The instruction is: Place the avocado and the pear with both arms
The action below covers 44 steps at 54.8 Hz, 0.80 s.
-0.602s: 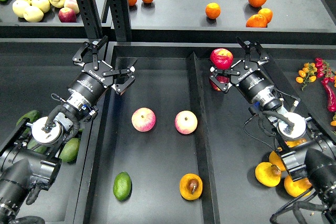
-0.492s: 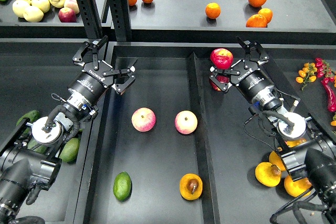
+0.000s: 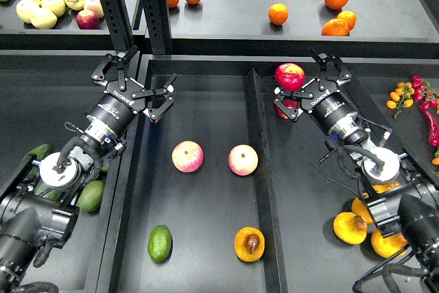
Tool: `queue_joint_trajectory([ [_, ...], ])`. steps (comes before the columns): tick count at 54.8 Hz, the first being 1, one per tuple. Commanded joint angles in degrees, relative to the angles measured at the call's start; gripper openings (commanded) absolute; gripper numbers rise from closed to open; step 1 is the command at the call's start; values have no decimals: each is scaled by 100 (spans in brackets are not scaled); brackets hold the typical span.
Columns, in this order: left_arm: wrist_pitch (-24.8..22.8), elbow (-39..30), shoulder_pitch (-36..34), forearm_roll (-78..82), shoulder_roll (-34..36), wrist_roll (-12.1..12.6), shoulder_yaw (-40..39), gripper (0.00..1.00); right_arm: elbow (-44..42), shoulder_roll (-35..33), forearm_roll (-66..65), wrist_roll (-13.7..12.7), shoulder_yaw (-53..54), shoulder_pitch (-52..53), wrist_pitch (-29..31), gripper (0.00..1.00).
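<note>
While the right gripper (image 3: 310, 85) has stayed just where it was, the left gripper (image 3: 134, 85) has slid a little toward the left edge of the middle tray (image 3: 206, 101). Its two fingers are spread wide and hold nothing. The right gripper is wide open too, and it grips nothing. It sits at the back of the right tray (image 3: 302, 190), with a red apple (image 3: 289, 75) just beside it, and I cannot tell if they touch.

The avocado (image 3: 160, 243) lies near the front left corner of the middle tray. The pear (image 3: 249, 243) lies near the front right corner of that tray. Two pink apples (image 3: 187, 156) rest between the fruits and the grippers.

Both fruits already lie in the tray and no gripper is near them. I think the placing is done, and the left arm is backing off.
</note>
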Motion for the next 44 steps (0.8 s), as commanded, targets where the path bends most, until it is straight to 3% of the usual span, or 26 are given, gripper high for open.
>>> queue_joint_trajectory([
  [1, 0, 0, 2, 0, 0, 5, 0, 100, -7, 0, 0, 8, -3, -15, 0, 100],
  [22, 0, 79, -6, 0, 0, 136, -62, 100, 20, 0, 0, 8, -4, -94, 0, 100],
  [27, 0, 79, -24, 0, 0, 382, -70, 100, 20, 0, 0, 8, 5, -85, 0, 100],
  [31, 0, 70, -50, 0, 0, 906, -44, 100, 11, 0, 0, 8, 5, -85, 0, 100],
  [39, 0, 9, -331, -18, 0, 906, 281, 97, 11, 0, 0, 8, 128, -76, 0, 100],
  [44, 0, -9, -595, -79, 262, 906, 965, 97, 11, 0, 0, 8, 207, -76, 0, 100],
])
